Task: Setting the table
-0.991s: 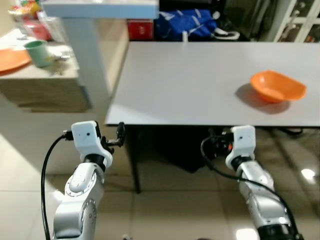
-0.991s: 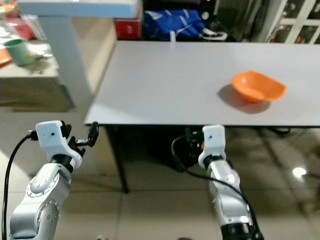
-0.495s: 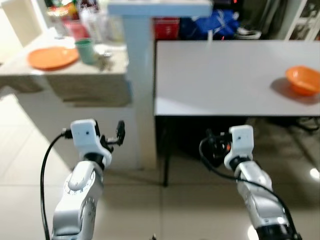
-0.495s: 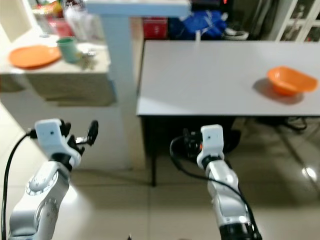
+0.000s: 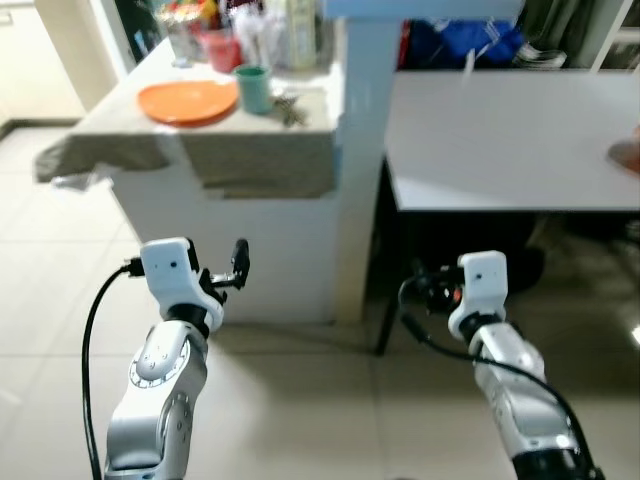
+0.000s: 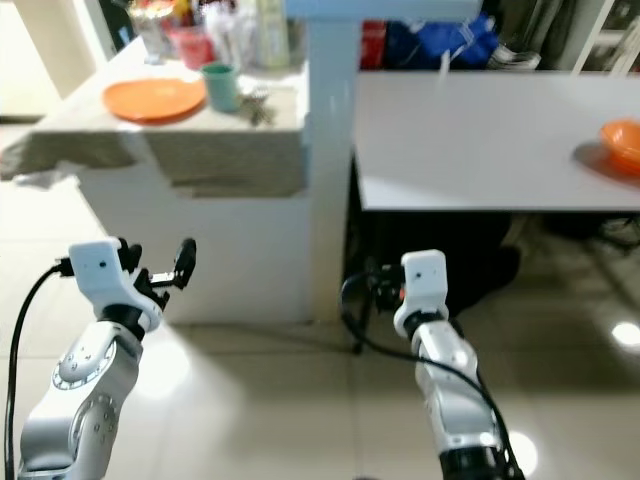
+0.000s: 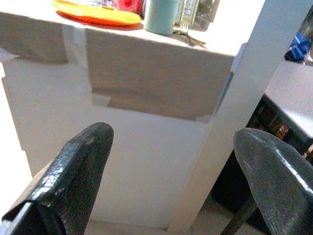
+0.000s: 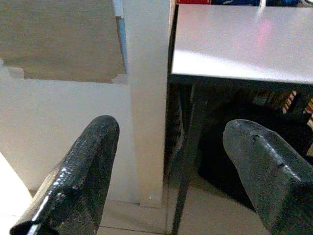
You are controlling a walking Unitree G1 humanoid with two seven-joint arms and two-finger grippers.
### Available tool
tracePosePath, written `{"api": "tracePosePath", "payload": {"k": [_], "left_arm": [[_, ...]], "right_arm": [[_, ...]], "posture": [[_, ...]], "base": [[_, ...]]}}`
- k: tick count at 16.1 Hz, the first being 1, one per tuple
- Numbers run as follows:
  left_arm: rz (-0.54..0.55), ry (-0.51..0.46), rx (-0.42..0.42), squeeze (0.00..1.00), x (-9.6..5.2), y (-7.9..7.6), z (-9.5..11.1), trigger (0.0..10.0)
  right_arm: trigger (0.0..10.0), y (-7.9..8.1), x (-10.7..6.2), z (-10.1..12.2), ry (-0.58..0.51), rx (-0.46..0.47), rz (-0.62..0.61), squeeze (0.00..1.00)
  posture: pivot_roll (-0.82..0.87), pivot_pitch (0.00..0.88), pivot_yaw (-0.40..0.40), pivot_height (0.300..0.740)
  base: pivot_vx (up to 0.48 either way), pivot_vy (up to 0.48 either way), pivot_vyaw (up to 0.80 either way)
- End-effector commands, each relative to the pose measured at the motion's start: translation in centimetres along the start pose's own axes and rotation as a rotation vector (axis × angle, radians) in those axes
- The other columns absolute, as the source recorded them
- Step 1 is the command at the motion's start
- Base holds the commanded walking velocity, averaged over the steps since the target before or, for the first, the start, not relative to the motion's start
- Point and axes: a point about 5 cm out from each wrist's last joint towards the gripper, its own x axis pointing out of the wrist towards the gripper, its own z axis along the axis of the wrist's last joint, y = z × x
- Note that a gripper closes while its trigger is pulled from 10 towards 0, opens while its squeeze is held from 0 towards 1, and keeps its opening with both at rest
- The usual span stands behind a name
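The left gripper (image 7: 168, 171) has its jaws spread wide with nothing between them, raised at mid-height above the tiled floor (image 5: 290, 400) in front of the counter (image 5: 250, 160). The right gripper (image 8: 171, 171) likewise has its jaws wide apart and empty, pointing at the pale pillar (image 8: 146, 98) and the dark space under the grey table (image 8: 234, 44).

In the left wrist view, beyond the black fingers (image 7: 73, 171), the counter's front face rises pale, with a tan cloth (image 7: 146, 73) hanging over its edge. On the counter top lies an orange plate (image 5: 187, 100), with a green cup (image 5: 254, 88) just beside it toward the pillar. Some small metal cutlery (image 5: 288, 105) lies next to the cup on its far side from the plate. Behind these, a cluster of bottles and containers (image 5: 240, 25) stands at the back of the counter, too blurred to tell apart; a red one (image 5: 219, 47) is among them.

The pillar stands between the counter and the grey table. At the far right edge of the table sits an orange bowl (image 6: 624, 143), cut by the frame's edge, well apart from the plate and cup. Behind the table lies a blue bag (image 6: 435, 42).
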Motion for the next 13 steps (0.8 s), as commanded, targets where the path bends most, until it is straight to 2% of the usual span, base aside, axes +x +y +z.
{"api": "tracePosePath", "payload": {"k": [1,3,7,10,13], "left_arm": [[-0.025,-0.005,-0.005,0.00,0.2,-0.7,0.2,10.0],[-0.024,0.003,0.013,0.00,0.4,-0.7,0.2,10.0],[-0.008,-0.023,0.043,0.00,0.4,-0.6,0.5,10.0],[0.011,-0.041,0.071,0.00,0.4,-0.4,0.8,10.0],[-0.008,-0.058,0.120,0.00,0.5,-0.5,1.1,10.0]], "right_arm": [[10.0,-0.6,-0.2,0.0,0.000,-0.006,-0.014,0.00],[10.0,-0.5,-0.2,0.0,0.002,-0.007,-0.010,0.00],[10.0,-0.3,-0.2,0.1,-0.006,-0.026,-0.003,0.00],[10.0,0.2,0.1,2.7,-0.151,-0.106,0.008,0.00],[10.0,0.3,0.4,3.5,-0.202,-0.149,-0.011,0.00]], "posture": [[-0.16,0.008,0.040,0.740],[-0.16,0.009,0.041,0.740],[-0.16,0.009,0.040,0.740],[-0.16,0.000,0.038,0.740],[-0.15,0.000,0.040,0.740]], "base": [[0.000,0.480,0.00],[0.000,0.480,0.00],[0.067,0.000,0.00],[0.375,0.299,0.00],[0.379,0.294,0.00]]}}
